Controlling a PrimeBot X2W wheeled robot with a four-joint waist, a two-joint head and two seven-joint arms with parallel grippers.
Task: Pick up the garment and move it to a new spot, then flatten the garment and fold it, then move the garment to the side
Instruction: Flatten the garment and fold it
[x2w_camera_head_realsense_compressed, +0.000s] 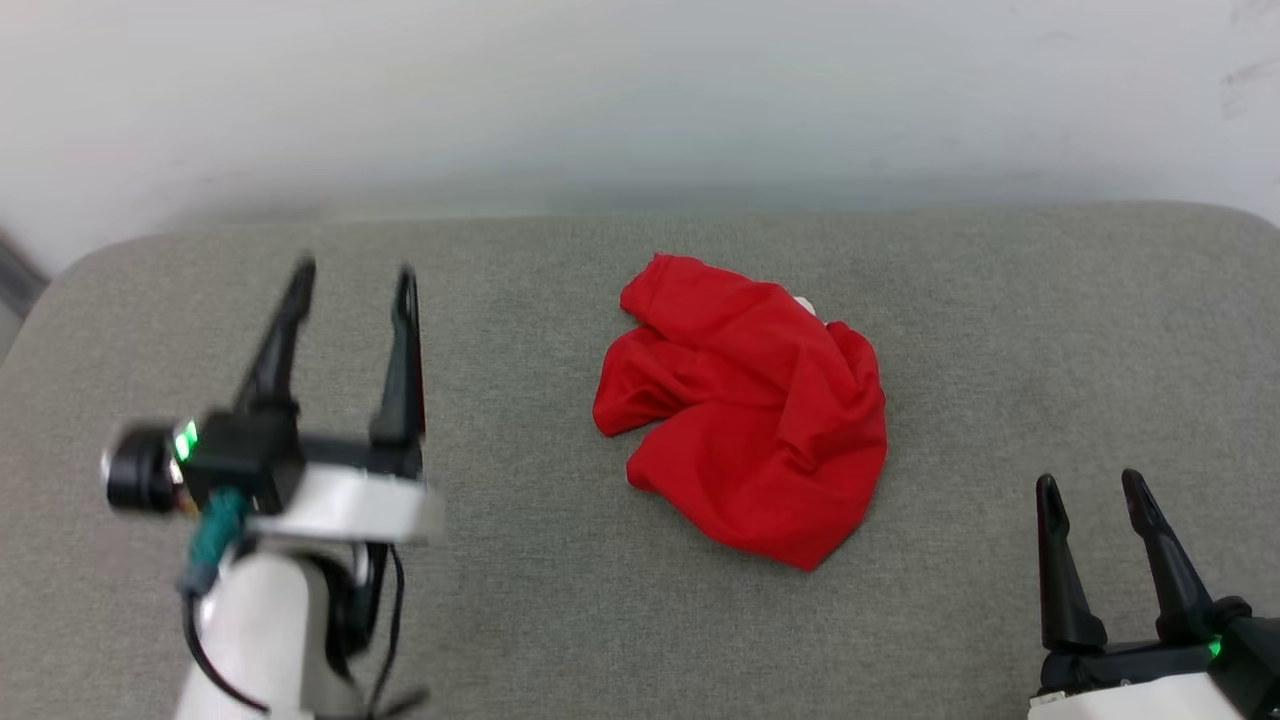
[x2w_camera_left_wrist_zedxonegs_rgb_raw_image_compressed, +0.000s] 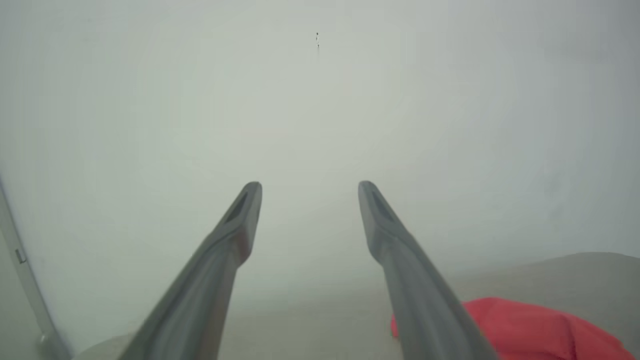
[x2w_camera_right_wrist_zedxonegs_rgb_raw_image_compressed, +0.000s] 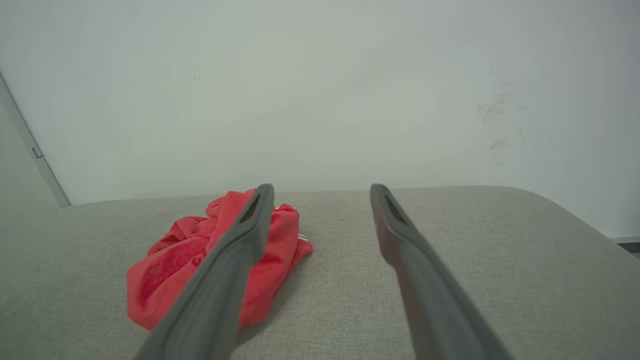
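Surface: a grey woven-fabric padded surface (x2w_camera_head_realsense_compressed: 520, 300) with rounded corners spans the scene from left to right, its far edge against the wall.
Backdrop: a plain pale wall (x2w_camera_head_realsense_compressed: 640, 90) rises behind the far edge; in the right wrist view it carries faint dark scuff marks (x2w_camera_right_wrist_zedxonegs_rgb_raw_image_compressed: 500, 120) on the right and a thin grey strip (x2w_camera_right_wrist_zedxonegs_rgb_raw_image_compressed: 35, 150) on the left.
Garment: a crumpled red thin-fabric garment (x2w_camera_head_realsense_compressed: 745, 410) lies in a loose heap on the padded surface, about mid-depth and a little right of centre, with deep folds across it.
Garment details: a small white edge (x2w_camera_head_realsense_compressed: 803, 305) peeks out at the far side of the heap; the right wrist view shows a bit of red-and-white striped trim (x2w_camera_right_wrist_zedxonegs_rgb_raw_image_compressed: 301, 237) at its right edge. No lettering can be made out.
Left gripper: the left gripper (x2w_camera_head_realsense_compressed: 355, 270) stands at the near left, slightly blurred, its two long dark fingers pointing toward the wall.
Left fingers: spread apart with nothing between them (x2w_camera_left_wrist_zedxonegs_rgb_raw_image_compressed: 310, 185); the garment (x2w_camera_left_wrist_zedxonegs_rgb_raw_image_compressed: 525, 325) sits to their right, well apart from them.
Right gripper: the right gripper (x2w_camera_head_realsense_compressed: 1090, 480) sits at the near right corner, fingers pointing toward the far side.
Right fingers: spread apart and holding nothing (x2w_camera_right_wrist_zedxonegs_rgb_raw_image_compressed: 322, 187); the garment (x2w_camera_right_wrist_zedxonegs_rgb_raw_image_compressed: 165, 270) lies farther off and to the left, untouched.
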